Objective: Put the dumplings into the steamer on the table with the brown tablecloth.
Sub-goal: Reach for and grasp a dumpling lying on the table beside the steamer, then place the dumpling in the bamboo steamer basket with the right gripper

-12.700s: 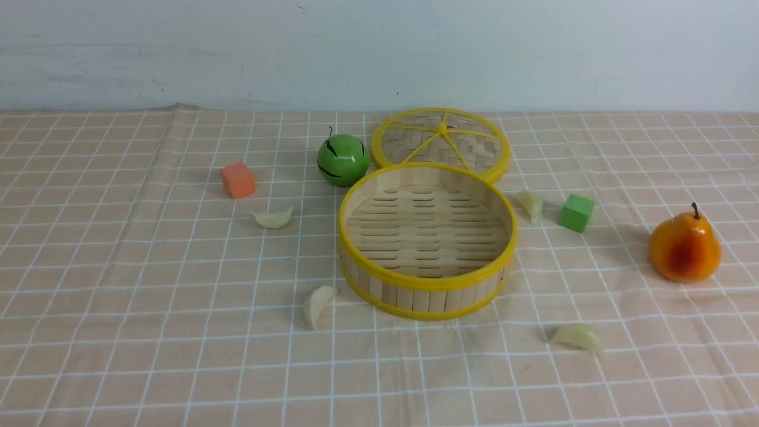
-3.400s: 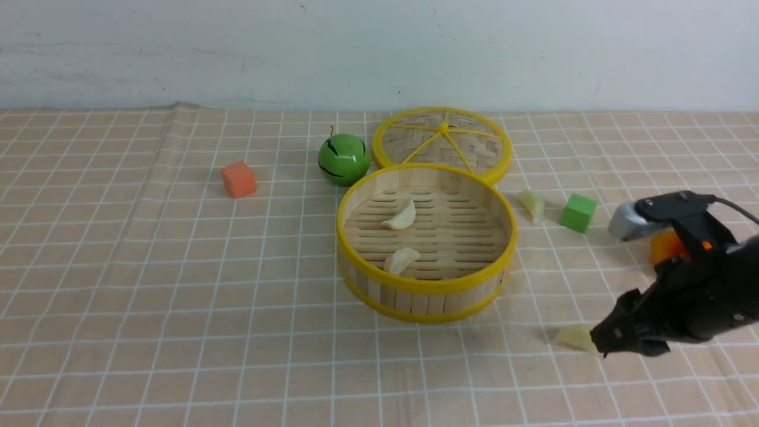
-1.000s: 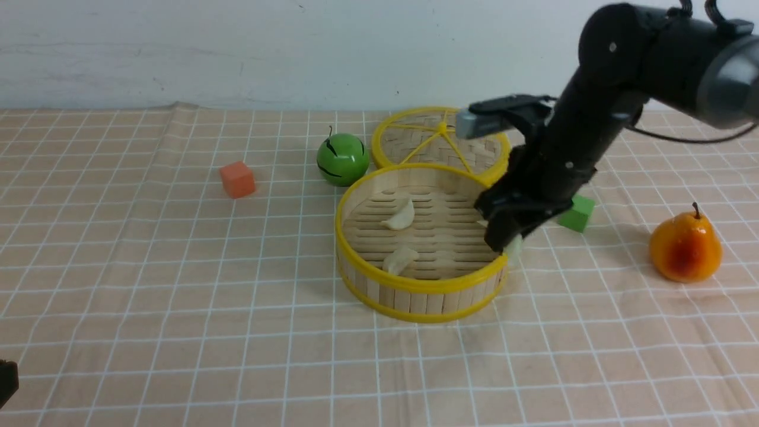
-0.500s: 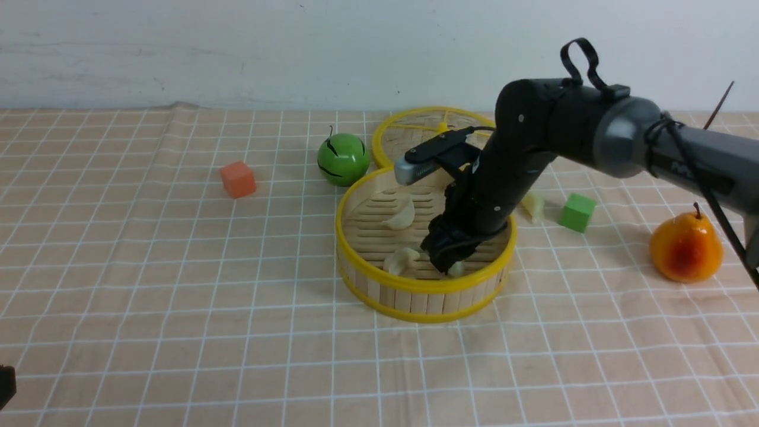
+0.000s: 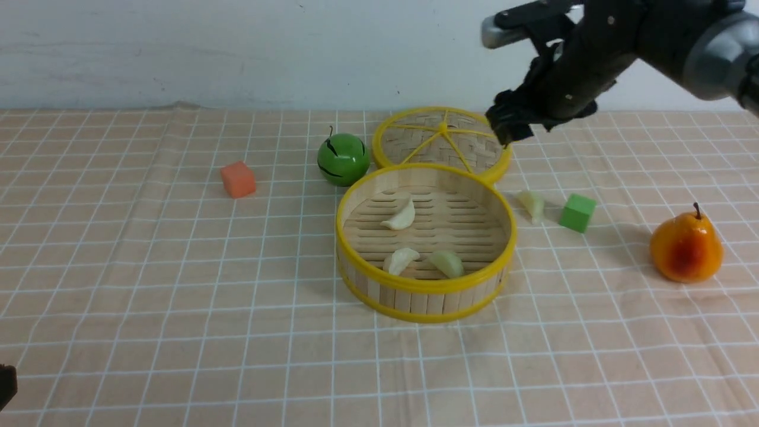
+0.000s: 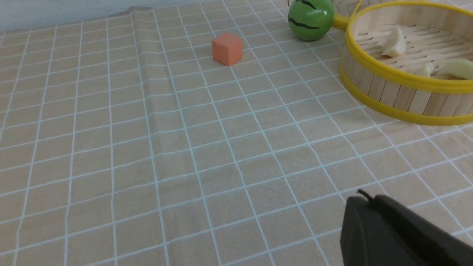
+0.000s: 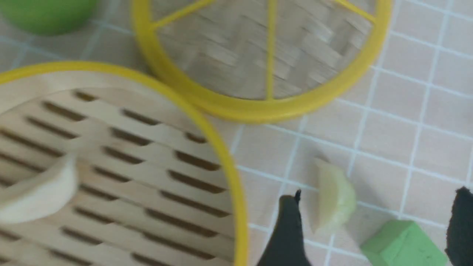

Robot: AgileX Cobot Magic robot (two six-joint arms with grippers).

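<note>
Front: three glossy cream crescent dumplings [image 5: 401,216] lie inside the steamer [image 5: 424,284]; a greenish fourth dumpling [image 5: 532,205] lies just outside its right wall. Left wrist: left gripper [image 6: 366,210] closed, empty. Right wrist: right gripper [image 7: 378,192] spread wide, empty.

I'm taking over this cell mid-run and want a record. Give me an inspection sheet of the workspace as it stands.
Surface: tan grid tablecloth, slightly creased.
Job's things: steamer upright and uncovered; three dumplings inside; fourth dumpling on the cloth between the steamer and the green cube.
Clutter: lid lying flat behind the steamer; green striped ball; orange cube; pear.
Tools: right tool open, empty, raised over the lid's right edge; left tool shut, empty, raised at the near left.
Cables: nothing seen.
Surroundings: plain pale wall behind the table.
</note>
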